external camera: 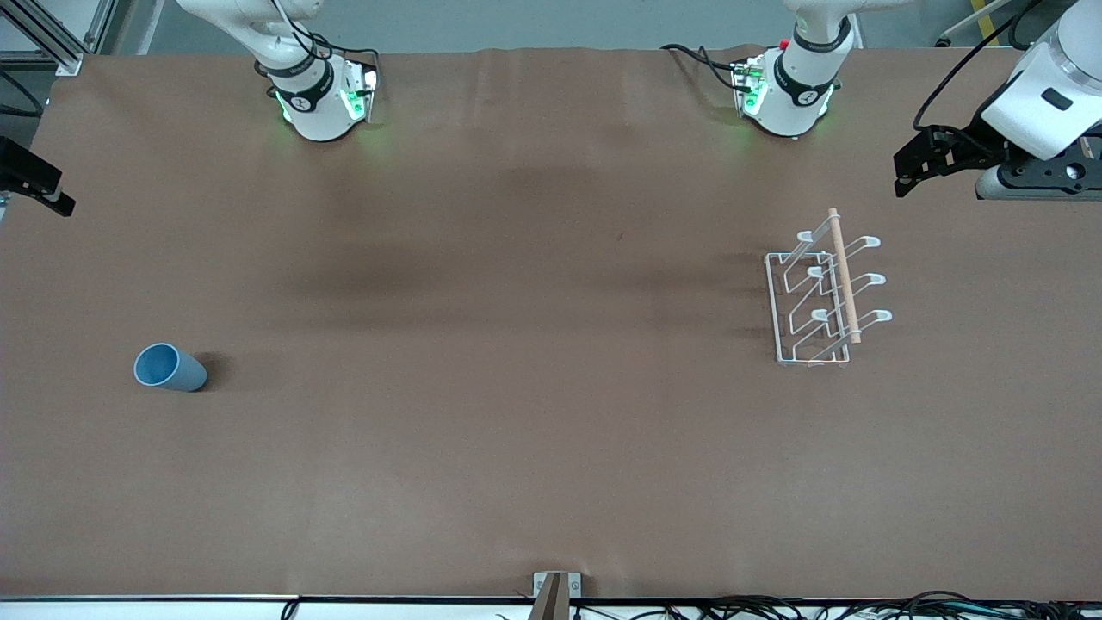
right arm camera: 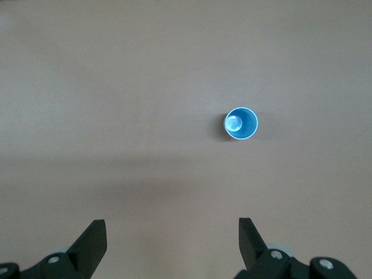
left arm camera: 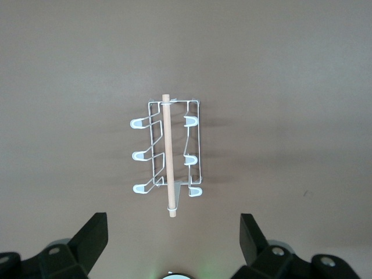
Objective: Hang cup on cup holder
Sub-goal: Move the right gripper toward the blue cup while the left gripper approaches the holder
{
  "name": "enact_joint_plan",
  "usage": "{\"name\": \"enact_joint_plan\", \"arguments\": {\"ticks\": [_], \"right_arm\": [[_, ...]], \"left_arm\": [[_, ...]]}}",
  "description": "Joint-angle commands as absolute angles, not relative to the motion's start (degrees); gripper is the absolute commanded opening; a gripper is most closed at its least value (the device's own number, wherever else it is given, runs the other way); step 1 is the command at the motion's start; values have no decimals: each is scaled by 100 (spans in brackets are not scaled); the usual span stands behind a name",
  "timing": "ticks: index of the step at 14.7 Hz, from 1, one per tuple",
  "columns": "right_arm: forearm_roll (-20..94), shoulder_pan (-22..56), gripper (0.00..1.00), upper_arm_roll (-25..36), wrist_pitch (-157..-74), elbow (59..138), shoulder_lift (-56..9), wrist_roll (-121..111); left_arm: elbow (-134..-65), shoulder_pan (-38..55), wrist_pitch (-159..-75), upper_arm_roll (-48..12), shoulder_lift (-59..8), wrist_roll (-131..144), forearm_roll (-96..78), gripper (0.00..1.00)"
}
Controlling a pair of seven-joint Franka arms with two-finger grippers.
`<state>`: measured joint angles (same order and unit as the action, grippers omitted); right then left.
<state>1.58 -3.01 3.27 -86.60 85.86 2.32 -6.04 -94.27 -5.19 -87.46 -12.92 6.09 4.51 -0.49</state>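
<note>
The light-blue cup [external camera: 170, 368] stands upright with its mouth up, toward the right arm's end of the table and nearer the front camera. The right wrist view looks down into it [right arm camera: 240, 124]. The white wire cup holder [external camera: 822, 297] with its wooden rod stands toward the left arm's end, its prongs bare; it also shows in the left wrist view [left arm camera: 168, 154]. My left gripper [external camera: 921, 162] [left arm camera: 172, 232] is open and empty, up in the air beside the holder. My right gripper [external camera: 33, 181] [right arm camera: 172, 235] is open and empty, high at the table's end by the cup.
The brown mat [external camera: 516, 344] covers the whole table. The two arm bases [external camera: 323, 95] [external camera: 788, 86] stand along the edge farthest from the front camera. A small metal bracket [external camera: 556, 590] and cables lie at the nearest edge.
</note>
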Motion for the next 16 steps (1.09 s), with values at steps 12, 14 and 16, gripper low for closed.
{"name": "enact_joint_plan", "arguments": {"ticks": [12, 14, 16], "right_arm": [[211, -369, 100, 325, -8675, 8517, 158, -703], [158, -395, 100, 334, -8902, 8508, 44, -703], [202, -570, 100, 334, -9227, 8543, 18, -703]], "left_arm": [[-9088, -510, -8701, -1354, 281, 369, 264, 100], [-9062, -501, -8692, -1371, 343, 448, 334, 100], [-9070, -553, -8684, -1345, 360, 387, 308, 100]]}}
